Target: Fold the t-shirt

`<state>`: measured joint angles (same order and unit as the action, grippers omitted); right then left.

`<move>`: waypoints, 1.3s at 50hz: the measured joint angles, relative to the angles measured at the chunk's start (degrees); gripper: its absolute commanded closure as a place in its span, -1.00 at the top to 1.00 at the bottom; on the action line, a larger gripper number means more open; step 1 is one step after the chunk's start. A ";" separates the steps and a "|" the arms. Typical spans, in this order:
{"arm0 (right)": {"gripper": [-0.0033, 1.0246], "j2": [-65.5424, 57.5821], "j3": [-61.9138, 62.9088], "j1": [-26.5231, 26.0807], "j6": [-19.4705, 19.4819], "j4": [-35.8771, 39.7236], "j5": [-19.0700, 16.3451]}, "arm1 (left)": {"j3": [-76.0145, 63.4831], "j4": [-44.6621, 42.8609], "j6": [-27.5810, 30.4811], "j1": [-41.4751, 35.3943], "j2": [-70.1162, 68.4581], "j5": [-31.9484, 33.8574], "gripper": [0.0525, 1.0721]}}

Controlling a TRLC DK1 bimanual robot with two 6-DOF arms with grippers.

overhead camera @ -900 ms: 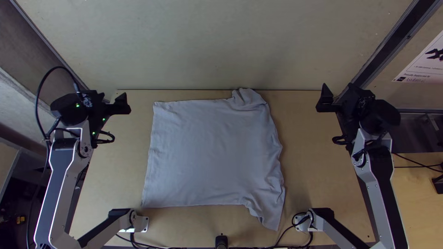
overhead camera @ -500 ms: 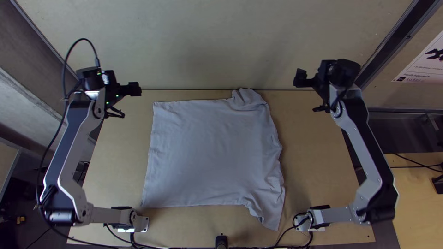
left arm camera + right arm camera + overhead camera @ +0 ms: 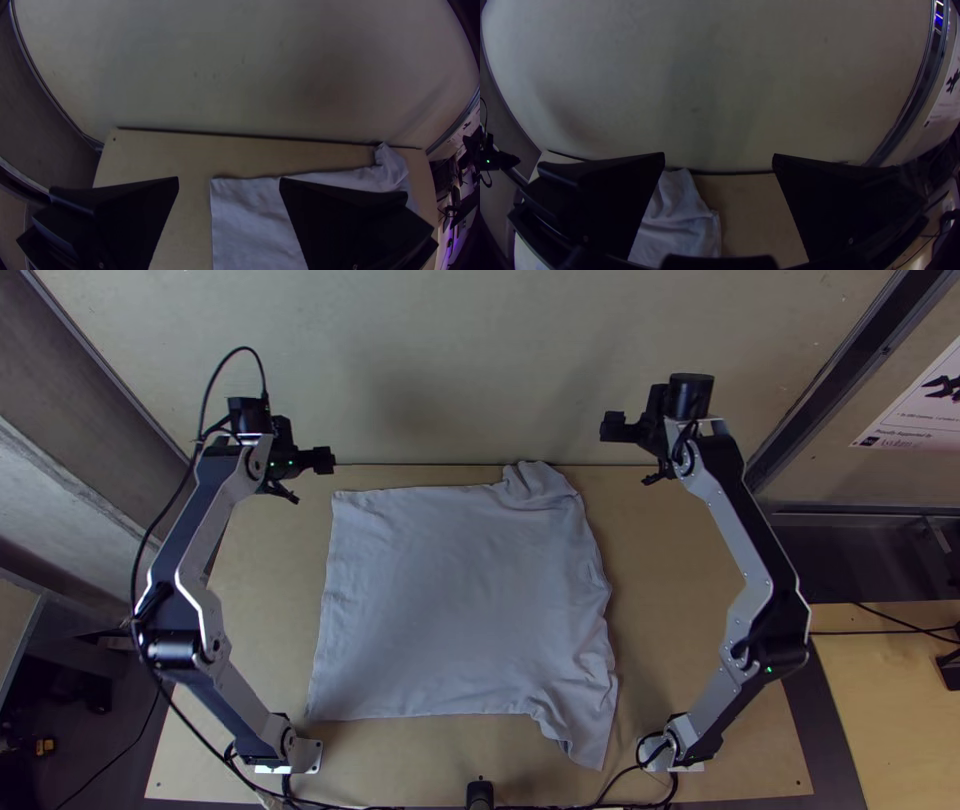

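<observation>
Spread over the middle of the table, the light grey-blue t-shirt [image 3: 460,600] has straight left edges, a bunched far right corner and a rumpled right side ending in a near right point. My left gripper [image 3: 333,460] hangs by its far left corner, my right gripper [image 3: 606,427] beyond its far right corner; neither holds cloth. In the left wrist view, the left gripper [image 3: 229,182] stands open, with the shirt [image 3: 250,220] beyond its fingers. In the right wrist view, the right gripper [image 3: 719,157] is open too, the shirt's bunched corner [image 3: 680,220] partly behind one finger.
The wooden table [image 3: 250,630] shows bare strips on both sides of the shirt. A pale wall [image 3: 460,360] rises behind its far edge. Cables [image 3: 380,806] and a small black post [image 3: 480,792] are at the near edge.
Both grippers have moved inward and toward the table's far edge, the left one rightward and the right one leftward. Both arms' links have swung inward; the shirt lies unchanged.
</observation>
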<state>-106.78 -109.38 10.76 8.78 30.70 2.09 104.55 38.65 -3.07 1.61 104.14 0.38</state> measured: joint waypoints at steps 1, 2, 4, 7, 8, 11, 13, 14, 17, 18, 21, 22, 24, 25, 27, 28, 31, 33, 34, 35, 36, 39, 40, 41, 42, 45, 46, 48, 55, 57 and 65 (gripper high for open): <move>0.92 -0.52 -0.50 0.00 0.26 0.48 -0.07 | 0.26 0.24 0.00 0.00 0.74 0.00 0.89; 0.92 -1.09 -1.07 0.00 0.46 1.01 -0.15 | 0.42 0.44 0.02 0.00 1.44 0.00 0.89; 0.92 -2.01 -1.99 0.09 0.74 1.84 -0.17 | 0.66 0.83 0.02 0.00 2.75 -0.02 0.88; 0.92 -3.19 -2.84 0.24 1.31 2.45 -0.39 | 1.07 1.20 0.02 0.00 4.59 -0.22 0.88; 0.92 -3.48 -3.13 0.31 1.33 2.56 -0.42 | 1.31 1.33 0.02 0.00 5.25 -0.28 0.88; 0.92 -4.55 -3.91 0.50 1.64 2.80 -0.59 | 2.34 1.79 0.04 0.00 7.37 -0.87 0.76; 0.92 -5.25 -4.42 0.50 1.75 2.86 -0.83 | 2.95 1.81 0.04 0.00 8.44 -1.07 0.68; 0.92 -5.53 -4.63 0.59 1.77 2.86 -1.09 | 3.23 1.84 0.04 0.00 9.14 -1.09 0.68; 0.92 -6.45 -5.14 0.76 2.05 2.89 -1.33 | 4.04 2.03 0.04 0.00 10.75 -1.29 0.68; 0.92 -6.67 -5.27 0.76 2.19 2.91 -1.46 | 4.42 2.01 0.04 0.00 11.43 -1.33 0.68; 0.92 -7.63 -5.86 0.76 2.67 3.04 -1.49 | 5.16 2.03 0.07 0.00 12.83 -1.79 0.68; 0.92 -7.87 -6.10 0.76 2.82 3.04 -1.49 | 5.49 2.03 0.07 0.00 13.49 -2.25 0.68; 0.92 -8.52 -6.56 0.76 3.04 3.06 -1.49 | 6.05 2.03 0.07 0.00 14.45 -3.10 0.68; 0.92 -8.76 -6.73 0.76 3.08 3.08 -1.49 | 6.40 2.01 0.09 0.00 15.08 -3.48 0.68; 0.92 -9.31 -7.15 0.76 3.23 3.06 -1.49 | 6.97 2.03 0.07 0.00 16.13 -3.93 0.68; 0.92 -9.66 -7.37 0.76 3.26 3.08 -1.49 | 7.23 2.03 0.09 0.00 16.65 -4.11 0.68; 0.92 -10.27 -7.74 0.76 3.39 3.08 -1.49 | 7.85 2.03 0.11 0.00 18.16 -4.13 0.68; 0.92 -10.64 -7.91 0.76 3.45 3.17 -1.49 | 8.31 2.03 0.09 0.00 19.12 -4.33 0.68; 0.92 -10.80 -8.07 0.76 3.45 3.19 -1.49 | 8.52 2.05 0.11 0.00 19.47 -4.42 0.68; 0.92 -10.97 -8.17 0.76 3.45 3.19 -1.49 | 8.87 2.05 0.11 0.00 20.11 -4.57 0.68; 0.92 -11.13 -8.37 0.76 3.45 3.26 -1.49 | 9.20 2.05 0.11 0.00 20.50 -4.72 0.68; 0.92 -11.87 -9.14 0.76 3.45 3.23 -1.49 | 10.23 2.03 0.11 0.00 22.01 -5.29 0.68; 0.92 -12.13 -9.38 0.76 3.45 3.23 -1.49 | 10.56 2.08 0.11 0.00 22.34 -5.55 0.68; 0.92 -12.46 -9.64 0.76 3.45 3.28 -1.49 | 10.93 2.03 0.13 0.00 22.88 -5.62 0.68; 0.92 -12.74 -9.92 0.76 3.45 3.26 -1.49 | 11.39 2.03 0.13 0.00 23.28 -5.64 0.68; 0.92 -13.66 -10.64 0.76 3.45 3.28 -1.49 | 12.52 2.05 0.31 0.00 24.57 -6.38 0.68; 0.92 -13.97 -10.91 0.76 3.45 3.26 -1.49 | 12.76 2.08 0.33 0.00 24.81 -6.71 0.68; 0.92 -14.56 -11.39 0.76 3.45 3.30 -1.49 | 13.44 2.32 0.42 0.00 25.68 -7.13 0.68; 0.92 -17.46 -14.25 0.83 3.48 5.05 -1.51 | 14.49 2.97 0.55 0.00 27.71 -7.37 0.15; 0.92 -18.71 -15.91 0.85 3.52 6.12 -1.53 | 14.49 3.04 0.52 -0.02 28.13 -7.26 0.07; 0.92 -24.00 -21.05 0.87 4.74 8.35 -3.04 | 15.02 3.67 0.70 -0.35 28.35 -7.52 -0.68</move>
<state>-130.78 -130.43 11.64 13.52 39.05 -0.95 119.57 42.33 -2.37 1.26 132.49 -7.14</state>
